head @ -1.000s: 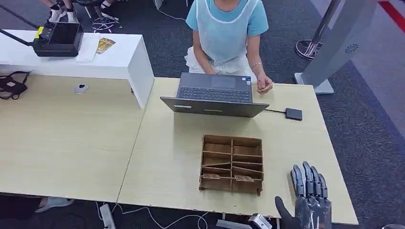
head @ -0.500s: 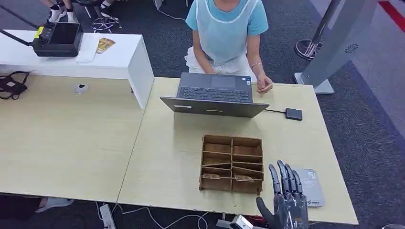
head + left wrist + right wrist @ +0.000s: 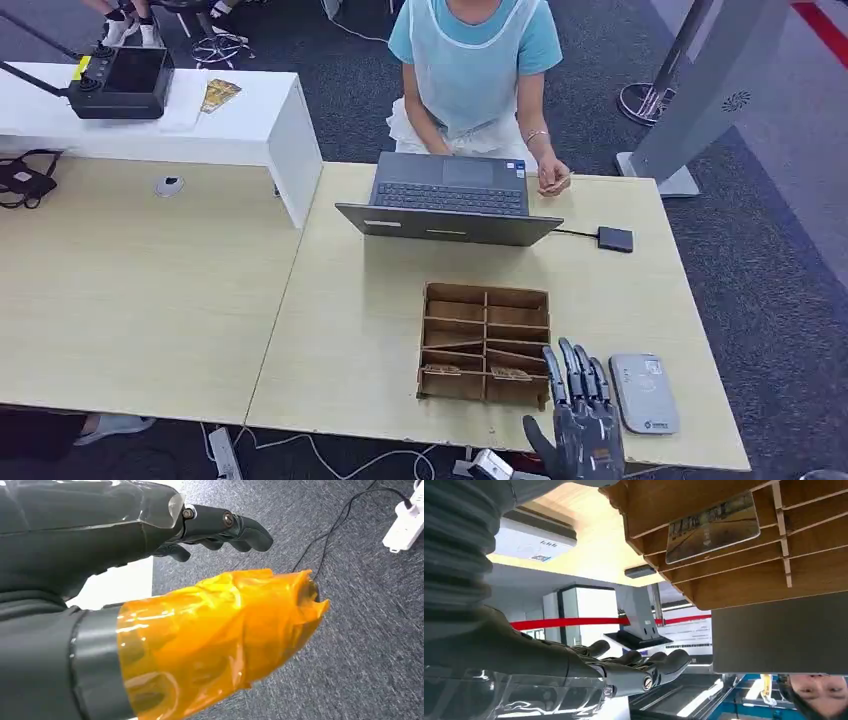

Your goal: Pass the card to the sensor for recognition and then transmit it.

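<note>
Task barely begun: card (image 3: 713, 527) untaken, in front row of wooden organizer (image 3: 486, 343), table centre. Right hand (image 3: 580, 420) at its 4 o'clock, fingers apart, empty. Card reader (image 3: 643, 392) at 3 o'clock. Grasp, scan, handover remain

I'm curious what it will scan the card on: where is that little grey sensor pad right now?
In the head view the grey sensor pad lies flat on the table near its front right edge, just right of the robot's right hand and the wooden card organizer.
</note>
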